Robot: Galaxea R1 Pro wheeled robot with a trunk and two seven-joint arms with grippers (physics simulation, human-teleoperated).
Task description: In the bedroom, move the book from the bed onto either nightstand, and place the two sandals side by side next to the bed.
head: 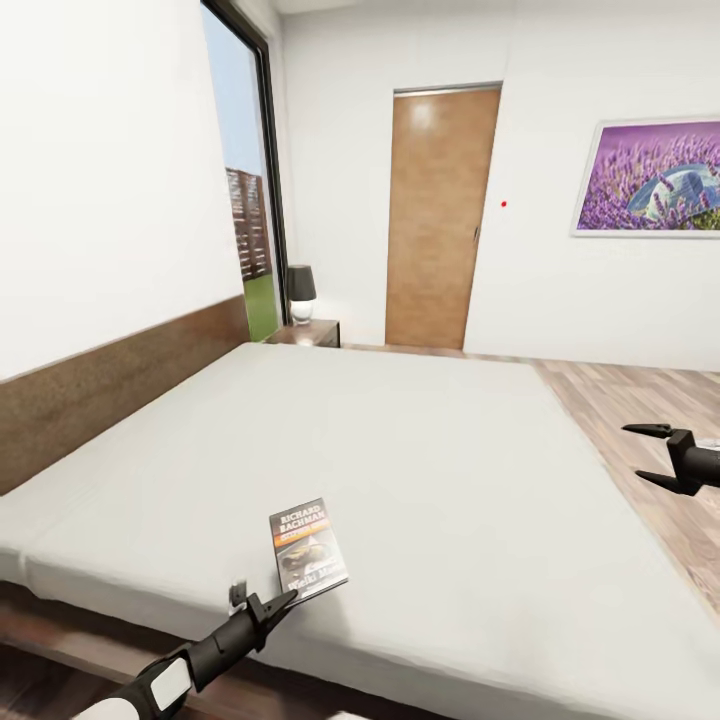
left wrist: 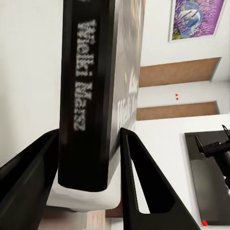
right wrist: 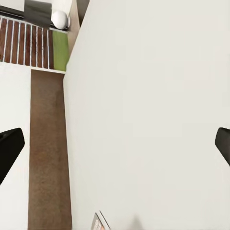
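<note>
Dark book (head: pixel 308 548), spine lettering blurred, left gripper (head: pixel 262 606)

Smooth grey bed (head: pixel 420 450) cover, grainy wooden headboard (head: pixel 110 385).

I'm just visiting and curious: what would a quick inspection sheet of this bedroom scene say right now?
Surface: bed, smooth grey cover, dark headboard.
Job's things: book near the bed's front edge; nightstand in the far corner; sandals: nothing seen.
Clutter: nothing seen on the mattress besides the book.
Grippers: left gripper has its jaws on either side of the book's spine, contact unclear; right gripper open at the bed's right edge.
Cables: nothing seen.
Surroundings: lamp, wooden door, lavender picture, window.
</note>
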